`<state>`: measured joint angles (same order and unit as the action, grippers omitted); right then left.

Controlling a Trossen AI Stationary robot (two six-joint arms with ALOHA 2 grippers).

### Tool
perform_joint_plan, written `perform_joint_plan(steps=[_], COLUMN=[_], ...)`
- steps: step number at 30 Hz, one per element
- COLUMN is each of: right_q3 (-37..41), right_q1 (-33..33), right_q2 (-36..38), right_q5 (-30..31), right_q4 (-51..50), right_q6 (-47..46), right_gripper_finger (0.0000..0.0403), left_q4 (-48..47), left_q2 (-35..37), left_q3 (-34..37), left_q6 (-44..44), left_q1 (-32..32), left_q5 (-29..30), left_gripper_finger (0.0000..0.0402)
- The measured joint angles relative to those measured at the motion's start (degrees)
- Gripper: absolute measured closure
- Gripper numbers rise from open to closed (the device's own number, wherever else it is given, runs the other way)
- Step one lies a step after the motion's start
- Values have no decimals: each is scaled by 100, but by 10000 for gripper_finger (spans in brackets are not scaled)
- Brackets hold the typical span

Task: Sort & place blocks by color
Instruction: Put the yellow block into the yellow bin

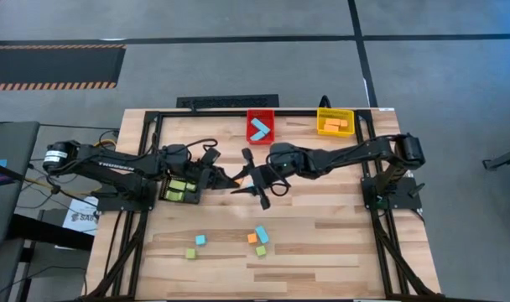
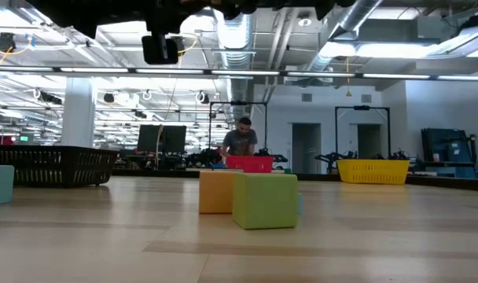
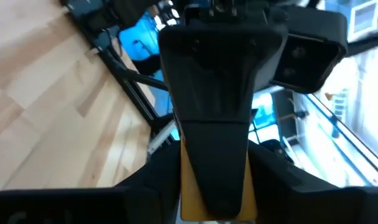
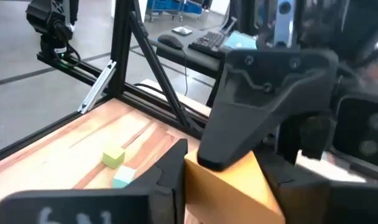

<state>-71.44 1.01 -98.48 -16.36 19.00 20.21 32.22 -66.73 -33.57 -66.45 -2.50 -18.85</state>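
- We are looking at a grey concrete floor [image 1: 238, 67] lying around the wooden table [image 1: 322, 239], with a black-and-orange hazard strip [image 1: 54, 84] running along it.
- Exposed ducts and pipes [image 2: 239, 31] are hanging under a ceiling where long strip lights [image 2: 145, 71] are glowing.
- A person [image 2: 240, 140] is standing far off, near dark monitors [image 2: 162, 138].
- A keyboard [image 4: 207, 38] is sitting on a desk.

We're in a big open robotics lab: exposed silver ducts [image 2: 237, 31] run under the ceiling, other black-framed test rigs [image 2: 237, 130] stand across the floor, a person [image 2: 240, 140] works at a far bench, and a keyboard [image 4: 209, 40] sits beyond the wooden table [image 1: 322, 243].
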Motion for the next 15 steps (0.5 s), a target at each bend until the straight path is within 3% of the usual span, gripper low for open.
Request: perform_joint_plan(steps=[4, 7, 11, 15], right_q3=[3, -1, -11, 158], right_q1=[-12, -122, -415, -923], right_q2=[120, 554, 1419, 2141], right_q5=[50, 14, -3, 880], right_q4=[-311, -1185, -3409, -5396], right_q6=[-298, -794, -1163, -1393], right_gripper_finger=[276, 276, 276, 276], left_q4=[-123, -210, -1402, -2778], left_q2=[5, 142, 539, 993], left_q3=[-5, -8, -1, -1], left_q6=[355, 863, 1384, 2018], left_q1=[-209, -606, -1132, -1344], left_q5=[44, -328, -396, 53], left_gripper_finger=[228, 200, 186, 183])
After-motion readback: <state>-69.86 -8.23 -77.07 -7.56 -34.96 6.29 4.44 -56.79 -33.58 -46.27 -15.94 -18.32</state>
